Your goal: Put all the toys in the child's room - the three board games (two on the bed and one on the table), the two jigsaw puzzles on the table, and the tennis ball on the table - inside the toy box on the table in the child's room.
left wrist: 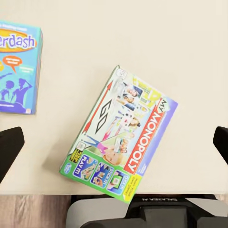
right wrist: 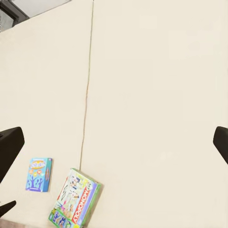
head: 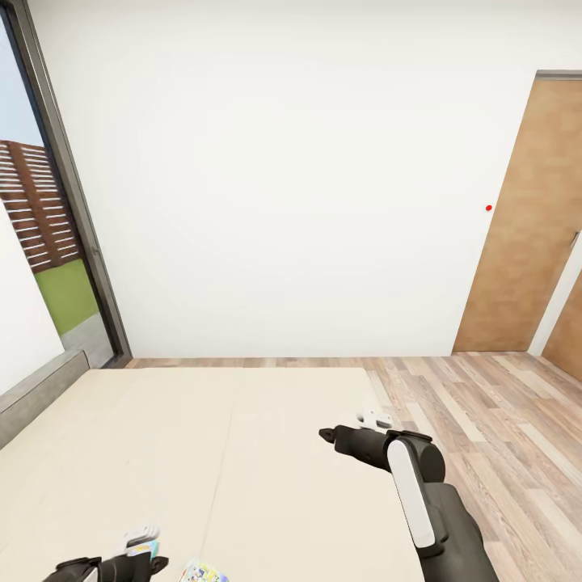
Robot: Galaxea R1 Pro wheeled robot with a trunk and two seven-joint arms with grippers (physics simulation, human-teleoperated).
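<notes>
Head view: right arm (head: 420, 493) reaches forward over the beige bed (head: 202, 453); left gripper (head: 141, 558) low at the near edge. Left wrist view: fingers (left wrist: 9, 147) spread wide, held above the Monopoly box (left wrist: 118, 147), flat on the mattress, blue Balderdash box (left wrist: 19, 71) beside it. Right wrist view: fingers (right wrist: 10, 145) equally apart, high above both boxes.

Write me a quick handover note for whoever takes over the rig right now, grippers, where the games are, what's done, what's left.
Left gripper: open, empty, above the Monopoly box.
Right gripper: open, empty, over bare mattress.
Both games lie flat on the bed, apart: Monopoly near the mattress edge, the small blue game box beside it.
Done: neither bed game picked up yet.
Left: grasp Monopoly, then the blue box, and carry them to the toy box.
</notes>
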